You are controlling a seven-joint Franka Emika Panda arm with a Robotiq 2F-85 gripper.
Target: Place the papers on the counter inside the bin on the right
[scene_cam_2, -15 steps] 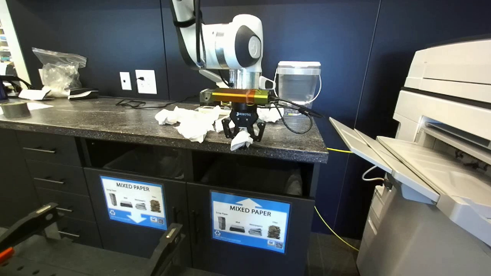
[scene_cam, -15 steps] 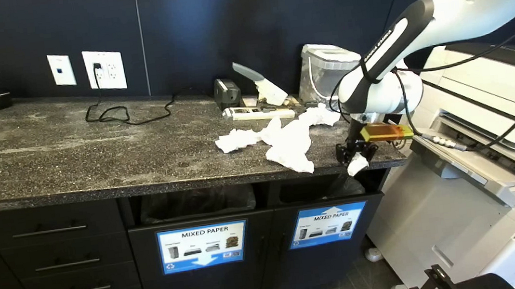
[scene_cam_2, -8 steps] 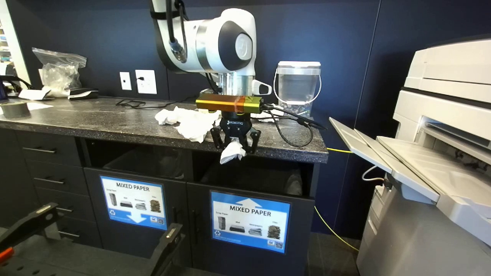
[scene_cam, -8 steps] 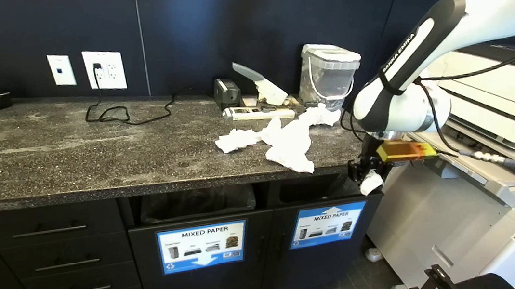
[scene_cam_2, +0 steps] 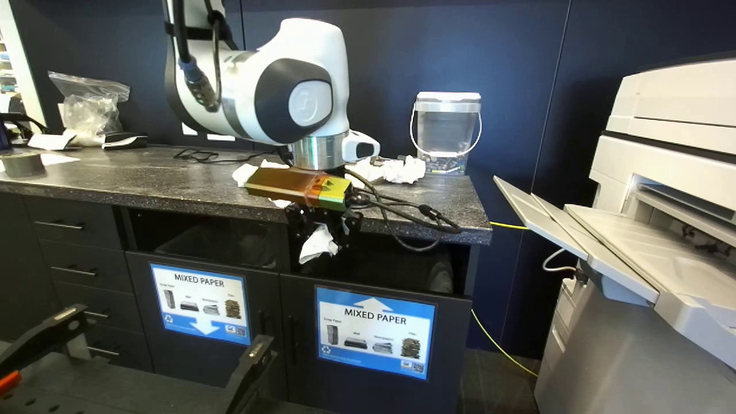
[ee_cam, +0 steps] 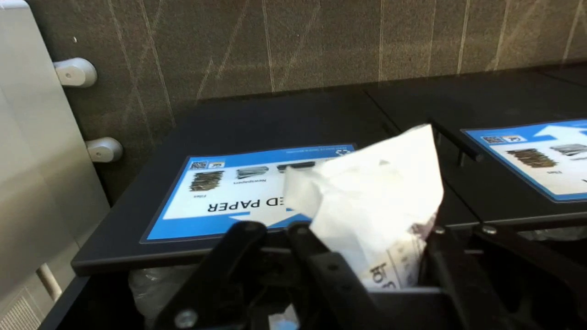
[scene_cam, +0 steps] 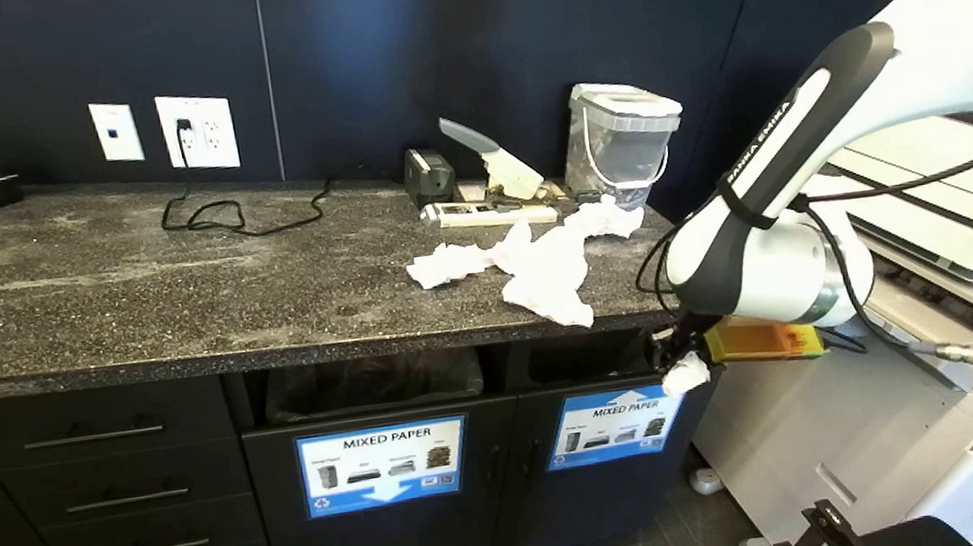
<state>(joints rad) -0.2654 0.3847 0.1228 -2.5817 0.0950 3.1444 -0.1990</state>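
Note:
A crumpled white paper (scene_cam_2: 318,245) is held by my gripper (scene_cam_2: 323,232), which is shut on it; it also shows in the wrist view (ee_cam: 380,183), with some print. The gripper is tilted, just below the counter's front edge, at the opening of the right bin (scene_cam_2: 441,277); how far it is over the bin I cannot tell. In an exterior view the held paper (scene_cam: 686,375) overlaps the top edge of the right bin's door. Several other crumpled white papers (scene_cam: 546,271) lie on the counter (scene_cam: 178,299), partly hidden behind the arm in an exterior view (scene_cam_2: 402,169).
The left bin (scene_cam: 373,405) is open beside the right one. A grey-white printer (scene_cam_2: 661,144) stands right of the counter. A clear bucket (scene_cam_2: 447,129) and a stapler (scene_cam: 497,162) stand behind the papers. A dark frame (scene_cam_2: 247,374) is in the foreground.
My gripper has moved down from the counter's front edge to the bin opening and has tilted, with the paper still in it. The papers on the counter have not moved.

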